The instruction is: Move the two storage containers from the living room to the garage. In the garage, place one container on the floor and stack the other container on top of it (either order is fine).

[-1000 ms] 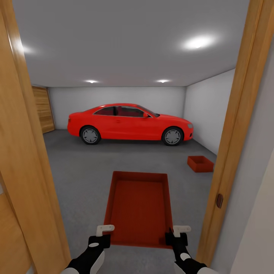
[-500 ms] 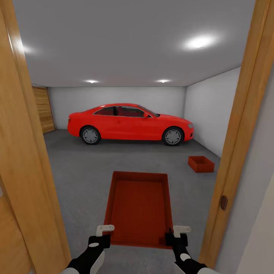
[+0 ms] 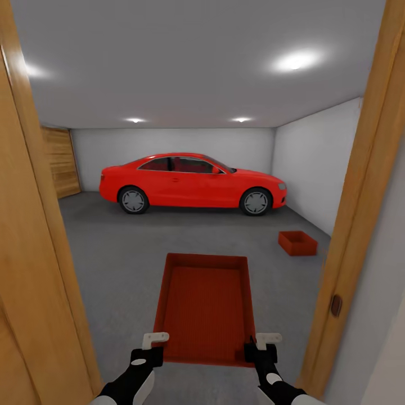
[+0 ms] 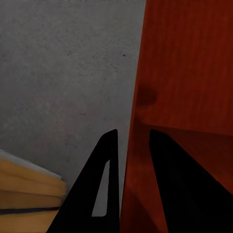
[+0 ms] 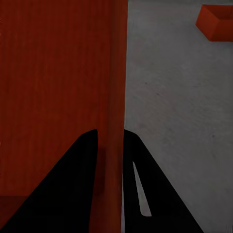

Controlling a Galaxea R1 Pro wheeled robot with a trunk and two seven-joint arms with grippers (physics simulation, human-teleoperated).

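I carry an orange-red open-top storage container (image 3: 206,306) in front of me, above the dark grey floor (image 3: 118,253). My left gripper (image 3: 153,347) is shut on its near left corner wall (image 4: 133,160), one finger on each side. My right gripper (image 3: 262,349) is shut on its near right wall (image 5: 116,160) the same way. The second storage container (image 3: 296,242) rests on the garage floor near the right white wall, also seen as the small bin (image 5: 216,22) in the right wrist view.
Wooden door-frame posts stand close on both sides, left (image 3: 34,264) and right (image 3: 360,214). A glossy red car (image 3: 192,183) is parked across the far end. A wood-slat door (image 3: 56,163) lines the far left wall.
The view has crept forward through the doorway: the frame posts have slid outward and more of the garage shows. The held container keeps its place between my grippers.
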